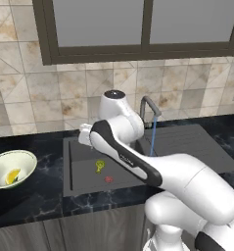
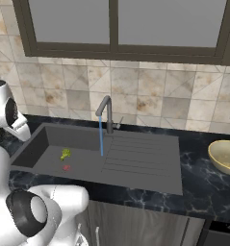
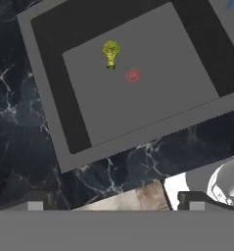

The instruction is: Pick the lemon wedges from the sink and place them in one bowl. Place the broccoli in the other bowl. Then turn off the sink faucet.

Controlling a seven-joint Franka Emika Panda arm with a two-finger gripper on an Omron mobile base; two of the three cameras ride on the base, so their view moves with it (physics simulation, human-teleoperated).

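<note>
- Hand view is showing the end effector (image 3: 112, 206) with its two finger tips (image 3: 35, 205) standing wide apart at the bottom edge, released, gripping nothing and touching nothing.
- It is hovering above the sink (image 3: 50, 73), looking down over the near rim and the dark marbled worktop (image 3: 11, 122).
- The broccoli (image 3: 110, 53) is lying on the sink floor, just beside the red spot (image 3: 133, 75).
- Left base view is showing the one bowl (image 1: 11, 169) sitting on the worktop left of the sink, with lemon wedges (image 1: 12, 176) lying inside it.
- The other bowl (image 2: 224, 156) is sitting on the worktop at the right edge of the right base view, well apart from the sink.
- The sink faucet (image 2: 106, 111) is pouring a thin blue stream (image 2: 101, 137) into the sink.
</note>
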